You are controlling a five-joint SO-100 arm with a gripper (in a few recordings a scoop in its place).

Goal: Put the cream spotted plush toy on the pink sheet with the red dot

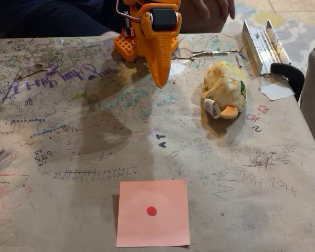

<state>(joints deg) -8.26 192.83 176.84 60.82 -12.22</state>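
The orange two-finger tool (160, 79) hung clenched and empty at top centre, so nothing was grabbed yet. The rounded cream spotted plush toy (224, 89) sat on the scribbled desk (68, 136) upper right, well apart from the square salmon-pink paper sheet with the red dot (153, 212) at bottom centre, probably the drop-off.

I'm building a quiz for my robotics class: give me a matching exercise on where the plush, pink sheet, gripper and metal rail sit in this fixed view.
Things:
1. plush
2. pink sheet
3. gripper
4. metal rail

Places:
A. bottom centre, flat on the table
B. top right, by the table's edge
C. top centre, pointing down
D. right of centre, lying on the table

Pairs: 1-D, 2-A, 3-C, 4-B
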